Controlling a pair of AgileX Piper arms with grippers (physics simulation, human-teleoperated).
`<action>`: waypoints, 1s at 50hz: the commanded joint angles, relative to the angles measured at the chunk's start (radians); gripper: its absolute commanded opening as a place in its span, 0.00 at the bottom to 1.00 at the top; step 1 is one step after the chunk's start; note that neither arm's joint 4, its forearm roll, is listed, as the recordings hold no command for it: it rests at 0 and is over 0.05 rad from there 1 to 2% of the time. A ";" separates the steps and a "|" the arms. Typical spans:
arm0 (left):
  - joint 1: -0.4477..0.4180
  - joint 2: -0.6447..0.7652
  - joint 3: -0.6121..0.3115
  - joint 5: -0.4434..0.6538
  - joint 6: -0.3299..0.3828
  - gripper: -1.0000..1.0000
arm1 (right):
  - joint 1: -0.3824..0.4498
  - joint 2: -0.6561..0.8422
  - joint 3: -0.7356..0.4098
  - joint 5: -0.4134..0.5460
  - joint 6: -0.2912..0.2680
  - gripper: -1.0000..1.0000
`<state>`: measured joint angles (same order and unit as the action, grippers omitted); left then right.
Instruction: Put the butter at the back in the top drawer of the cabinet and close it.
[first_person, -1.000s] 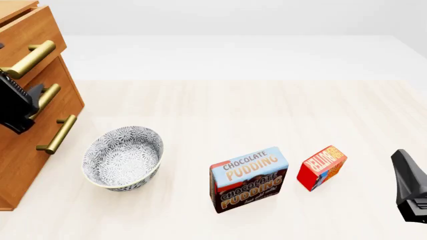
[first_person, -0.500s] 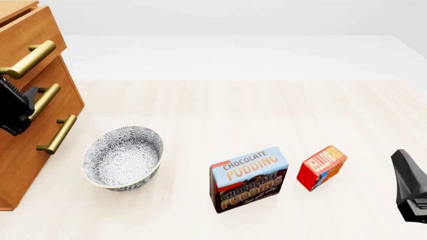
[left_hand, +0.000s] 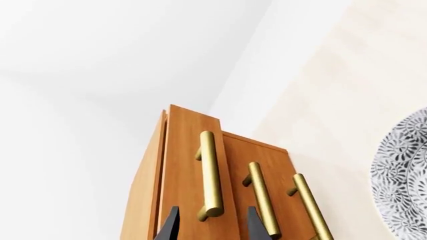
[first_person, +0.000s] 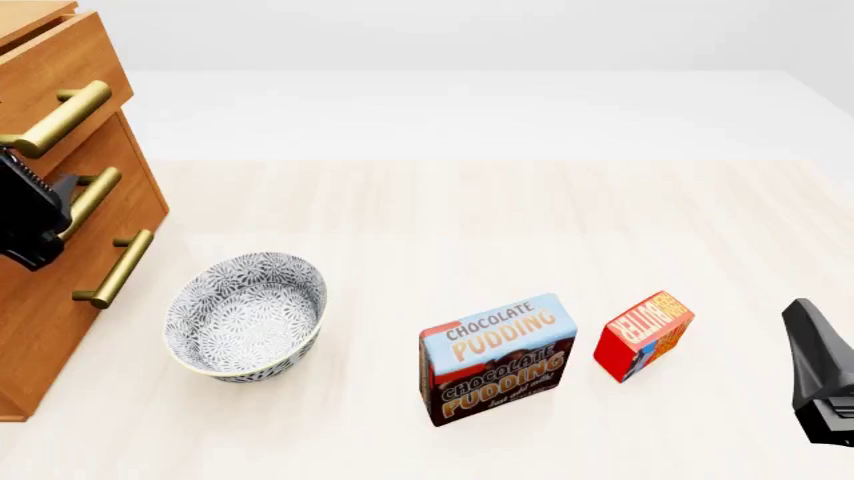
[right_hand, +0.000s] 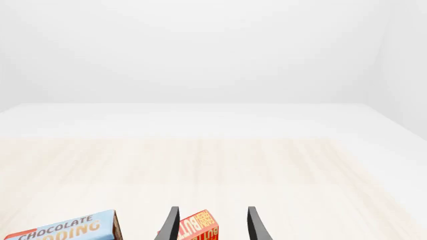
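The left end effector (left_hand: 210, 227) is seen in its wrist view with its two dark fingertips spread apart, the lower end of the top drawer's brass handle (left_hand: 209, 175) lying between them but not yet clamped; nothing is gripped. In the front view the same end effector (first_person: 34, 215) hangs in front of the cabinet (first_person: 54, 330) at the bench's left edge, and the top drawer (first_person: 47, 70) appears to stand slightly proud of the two lower drawers, though how far it is drawn out cannot be told. The right end effector (right_hand: 210, 225) is likewise open and empty, its fingers off to the right of the butter (right_hand: 198, 227). The butter (first_person: 643, 334) lies on the bench (first_person: 534, 210) toward the near right corner, just beside the Chocolate Pudding box (first_person: 499, 358) and well apart from the patterned bowl (first_person: 246, 315) near the cabinet. Several risks are judged from here: if the left fingers are closed off-centre near the handle's end, the bar could slip out during the pull; the middle handle (left_hand: 260, 197), just beside, could be caught instead; and the pudding box could be nudged if the right fingers are lowered carelessly around the butter.
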<state>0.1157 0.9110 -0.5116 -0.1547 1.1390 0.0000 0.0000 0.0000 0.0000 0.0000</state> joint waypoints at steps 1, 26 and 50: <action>0.003 0.004 -0.002 0.001 -0.003 1.00 | 0.000 0.000 0.000 0.000 0.000 1.00; 0.012 0.049 0.002 -0.039 -0.003 1.00 | 0.000 0.000 0.000 0.000 0.000 1.00; 0.020 0.119 -0.009 -0.093 -0.008 1.00 | 0.000 0.000 0.000 0.000 0.000 1.00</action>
<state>0.1331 1.0045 -0.5167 -0.2283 1.1329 0.0000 0.0000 0.0000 0.0000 0.0000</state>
